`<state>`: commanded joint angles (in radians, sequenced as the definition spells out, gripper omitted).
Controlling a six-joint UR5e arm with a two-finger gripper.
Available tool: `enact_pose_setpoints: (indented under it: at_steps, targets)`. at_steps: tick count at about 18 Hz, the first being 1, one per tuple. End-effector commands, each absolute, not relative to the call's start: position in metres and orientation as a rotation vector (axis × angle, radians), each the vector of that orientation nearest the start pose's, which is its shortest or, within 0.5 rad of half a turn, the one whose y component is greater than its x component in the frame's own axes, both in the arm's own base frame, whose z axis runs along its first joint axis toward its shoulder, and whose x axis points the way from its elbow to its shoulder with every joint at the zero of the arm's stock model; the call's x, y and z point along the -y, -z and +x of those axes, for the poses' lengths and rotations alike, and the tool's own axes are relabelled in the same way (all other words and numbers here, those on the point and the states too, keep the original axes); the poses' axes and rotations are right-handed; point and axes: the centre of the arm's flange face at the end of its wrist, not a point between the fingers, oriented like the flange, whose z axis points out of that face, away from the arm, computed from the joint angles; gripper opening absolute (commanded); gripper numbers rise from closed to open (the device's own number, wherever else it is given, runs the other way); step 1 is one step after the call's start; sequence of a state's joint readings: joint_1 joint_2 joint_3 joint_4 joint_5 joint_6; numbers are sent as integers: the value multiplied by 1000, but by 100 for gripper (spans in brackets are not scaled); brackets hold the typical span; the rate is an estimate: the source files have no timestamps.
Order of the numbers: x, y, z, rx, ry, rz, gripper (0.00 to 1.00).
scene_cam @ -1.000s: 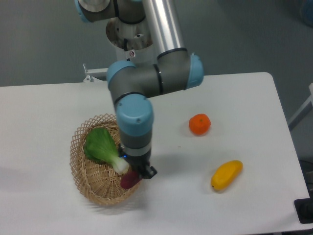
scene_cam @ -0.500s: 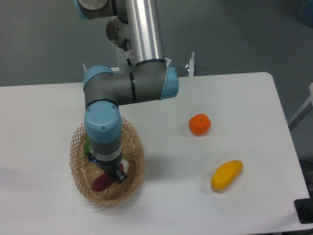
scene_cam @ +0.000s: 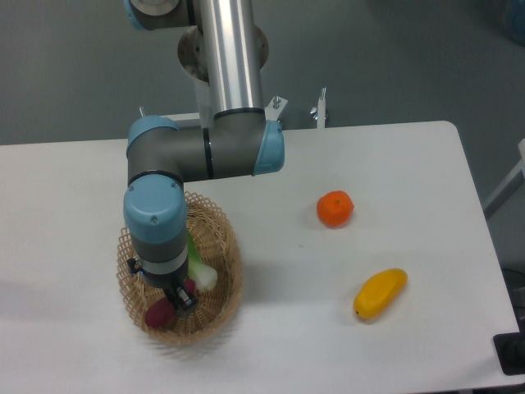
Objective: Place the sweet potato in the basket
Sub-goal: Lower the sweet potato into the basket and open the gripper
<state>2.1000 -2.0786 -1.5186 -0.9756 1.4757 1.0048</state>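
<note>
basket (scene_cam: 223,246): woven tan wicker, rough, open lattice rim
desk (scene_cam: 394,164): smooth matt white
arm (scene_cam: 230,66): brushed silver metal tube, glossy blue plastic caps
sweet potato (scene_cam: 158,314): matt reddish-purple skin
orange (scene_cam: 335,208): dimpled peel

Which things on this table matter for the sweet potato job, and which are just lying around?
Job:
sweet potato, at the gripper
basket

Lying about:
leafy green vegetable, inside the basket
orange
yellow fruit
</note>
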Motion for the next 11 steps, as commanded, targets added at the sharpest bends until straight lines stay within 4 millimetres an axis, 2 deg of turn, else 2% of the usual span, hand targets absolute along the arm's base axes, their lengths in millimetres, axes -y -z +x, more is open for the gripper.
enact_pose_setpoints:
  at_steps: [7,11]
  targets:
    - [-651,-287,-220,-705,-72,-2885,100]
    - [-634,-296,-253,-636,-134,-2920,100]
